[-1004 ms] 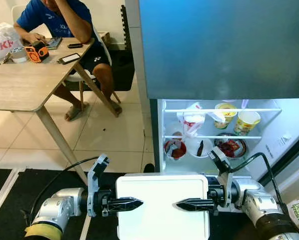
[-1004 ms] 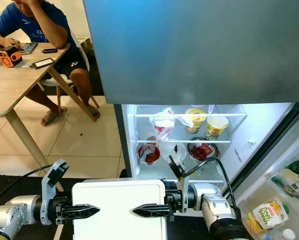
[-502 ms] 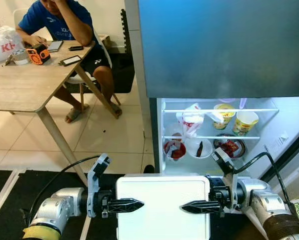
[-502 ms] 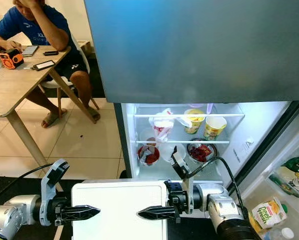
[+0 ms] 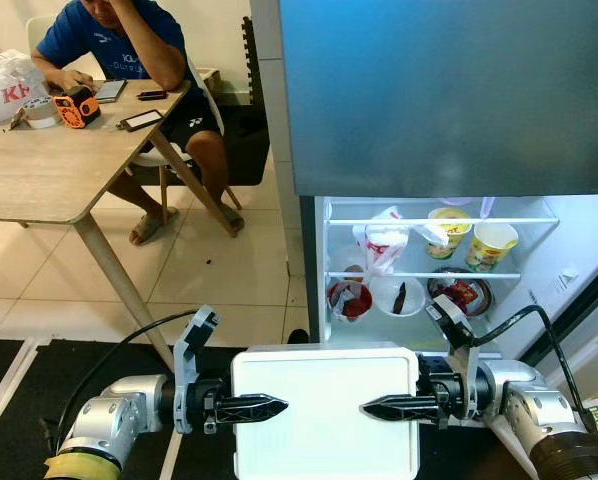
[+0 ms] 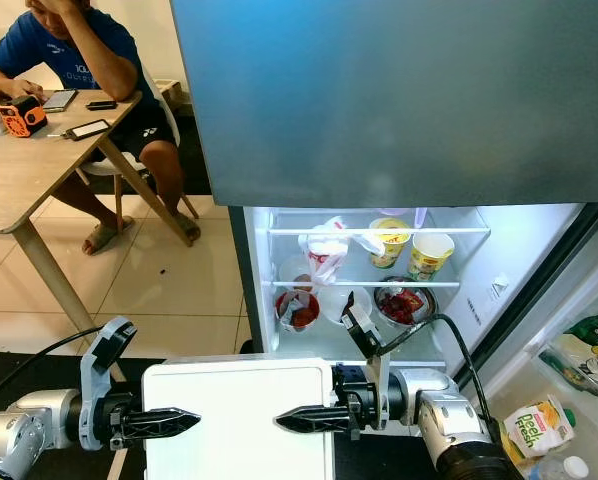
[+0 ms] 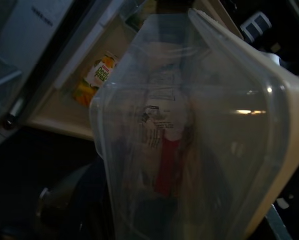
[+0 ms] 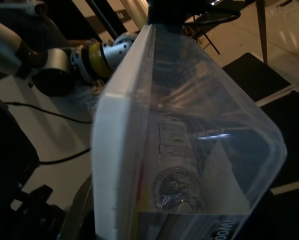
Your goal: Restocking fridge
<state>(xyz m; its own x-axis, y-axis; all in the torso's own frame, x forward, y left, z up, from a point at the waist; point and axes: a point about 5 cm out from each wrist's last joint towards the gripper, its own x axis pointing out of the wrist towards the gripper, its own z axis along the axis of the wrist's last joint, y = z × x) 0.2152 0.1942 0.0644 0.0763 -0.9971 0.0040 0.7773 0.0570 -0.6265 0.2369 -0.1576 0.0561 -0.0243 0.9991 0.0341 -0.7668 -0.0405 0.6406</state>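
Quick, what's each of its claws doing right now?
Left gripper: shut on the white-lidded container, left side.
Right gripper: shut on the same container, right side.

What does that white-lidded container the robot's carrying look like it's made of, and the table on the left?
The container looks like clear, slightly glossy plastic, since its contents show through the walls; its lid is opaque white, probably plastic. The table shows pale matte wood grain, maybe laminate.

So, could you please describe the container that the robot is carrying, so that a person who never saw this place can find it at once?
Start at the open fridge with its lit shelves; just before it, both arms hold one box. It is the white-lidded container, clamped between the left gripper and the right gripper. Unlike the cups and bowls on the shelves, it is flat, rectangular, with clear walls.
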